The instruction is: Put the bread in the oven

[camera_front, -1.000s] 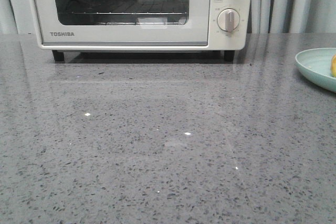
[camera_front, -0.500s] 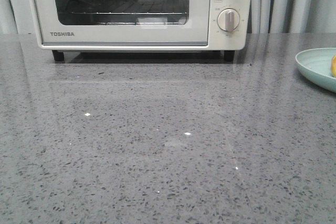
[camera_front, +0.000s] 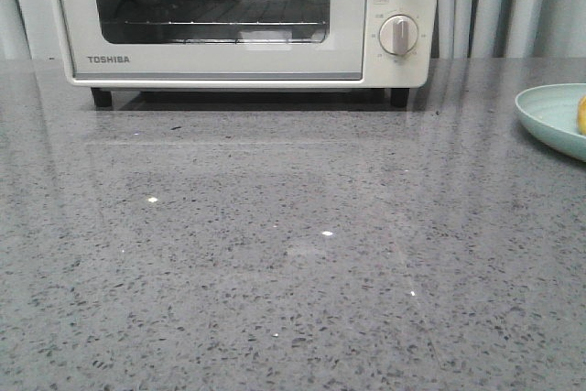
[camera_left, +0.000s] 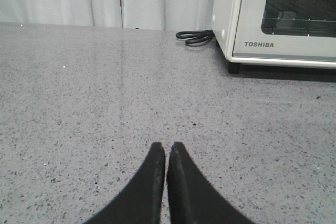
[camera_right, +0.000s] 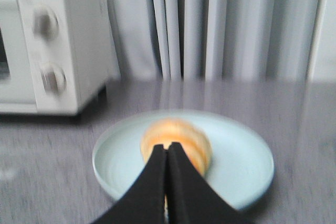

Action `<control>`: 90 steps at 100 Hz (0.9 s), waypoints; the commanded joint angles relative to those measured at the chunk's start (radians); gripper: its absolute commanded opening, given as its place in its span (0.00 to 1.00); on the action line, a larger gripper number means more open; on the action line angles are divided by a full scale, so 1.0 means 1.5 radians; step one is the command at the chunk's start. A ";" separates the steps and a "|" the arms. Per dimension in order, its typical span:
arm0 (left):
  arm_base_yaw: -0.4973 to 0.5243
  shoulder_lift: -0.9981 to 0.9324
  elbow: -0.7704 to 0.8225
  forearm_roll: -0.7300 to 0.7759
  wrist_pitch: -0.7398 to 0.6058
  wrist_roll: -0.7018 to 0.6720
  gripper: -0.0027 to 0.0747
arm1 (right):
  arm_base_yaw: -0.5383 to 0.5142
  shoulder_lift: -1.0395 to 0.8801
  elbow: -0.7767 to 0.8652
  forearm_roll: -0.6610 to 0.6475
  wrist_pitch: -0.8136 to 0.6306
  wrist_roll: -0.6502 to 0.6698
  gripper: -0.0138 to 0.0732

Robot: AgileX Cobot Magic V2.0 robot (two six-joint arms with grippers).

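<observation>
Unchanged since a moment earlier across the front view. Nearest, left gripper (camera_left: 166,153) pressed shut over bare countertop (camera_left: 94,93); right gripper (camera_right: 167,156) likewise shut, above bread (camera_right: 178,139) on green plate (camera_right: 241,163), right of closed oven (camera_front: 238,16).

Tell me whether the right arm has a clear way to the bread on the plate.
Probably yes. The right end effector is shut and faces the bread on the pale green plate, with nothing between them. It must open first.
</observation>
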 commanded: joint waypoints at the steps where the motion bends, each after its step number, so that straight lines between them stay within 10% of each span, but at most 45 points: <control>1: 0.001 -0.017 0.014 -0.007 -0.067 -0.002 0.01 | 0.000 -0.014 0.017 -0.001 -0.125 -0.002 0.07; 49: 0.001 -0.017 0.014 -0.040 -0.189 -0.007 0.01 | 0.000 -0.014 0.017 -0.001 -0.193 0.004 0.07; 90: 0.001 -0.017 0.005 -0.190 -0.315 -0.010 0.01 | 0.005 -0.014 -0.007 -0.001 -0.171 0.208 0.07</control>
